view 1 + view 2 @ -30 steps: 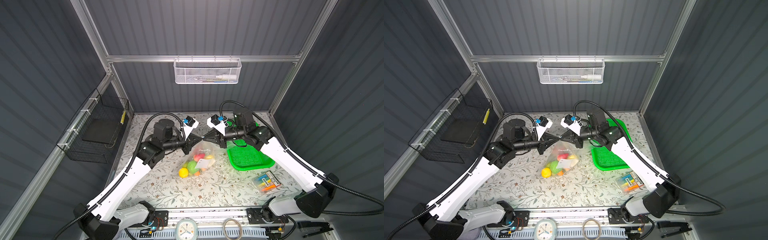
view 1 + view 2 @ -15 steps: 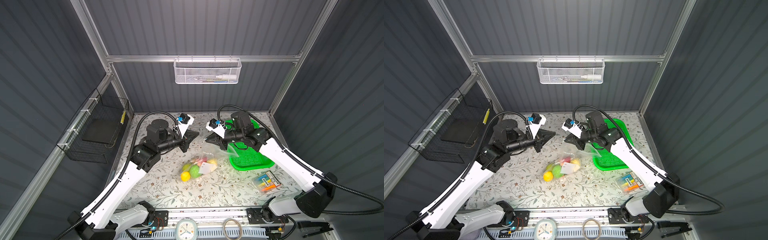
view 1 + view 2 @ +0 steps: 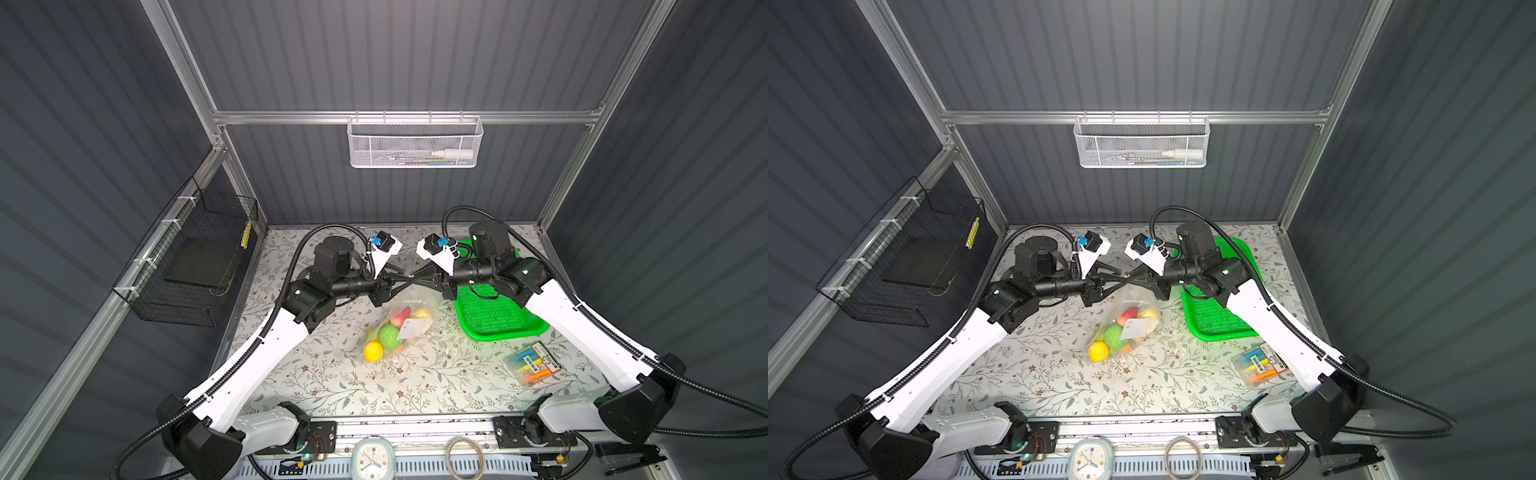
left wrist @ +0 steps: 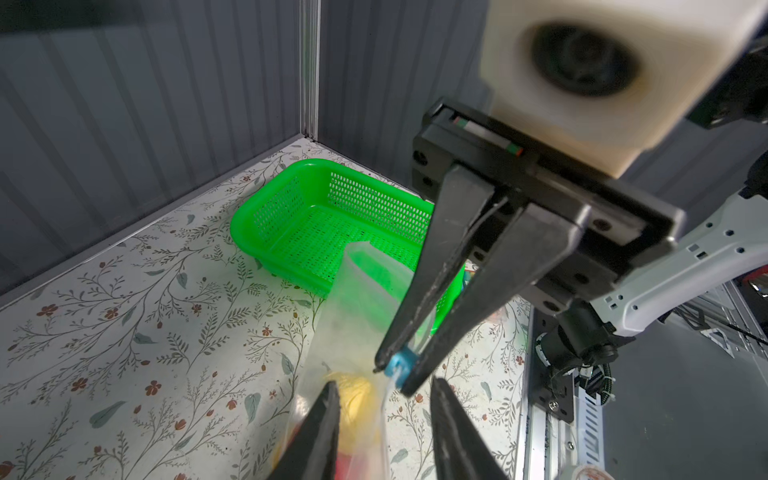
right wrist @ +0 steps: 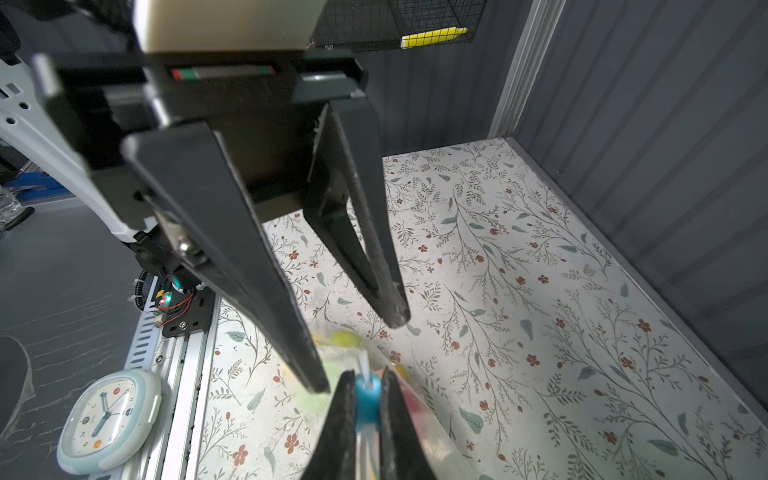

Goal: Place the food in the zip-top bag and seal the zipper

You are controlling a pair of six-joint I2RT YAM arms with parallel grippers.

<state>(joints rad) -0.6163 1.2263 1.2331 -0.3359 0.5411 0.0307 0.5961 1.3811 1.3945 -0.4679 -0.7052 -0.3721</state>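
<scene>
In both top views the zip-top bag [image 3: 417,305] is seen at the centre of the frame, just left of the green basket [image 3: 490,316]. Its loaded lower part rests on the floral table [image 3: 332,374], and its mouth is lifted toward the 2 grippers, which meet tip to tip above it. The food [image 3: 388,334] is packed inside. The blue slider [image 5: 368,399] of the zipper [image 5: 365,359] is pinched between the closed fingers of the right gripper [image 5: 367,374]. The fingers of the left gripper [image 4: 384,384] are parted narrowly around the film and clamp nothing. The bag is judged light, soft and slippery, so its film is likely to crumple or slide. The stiffer zip strip beside the slider is judged the best place to be held.
</scene>
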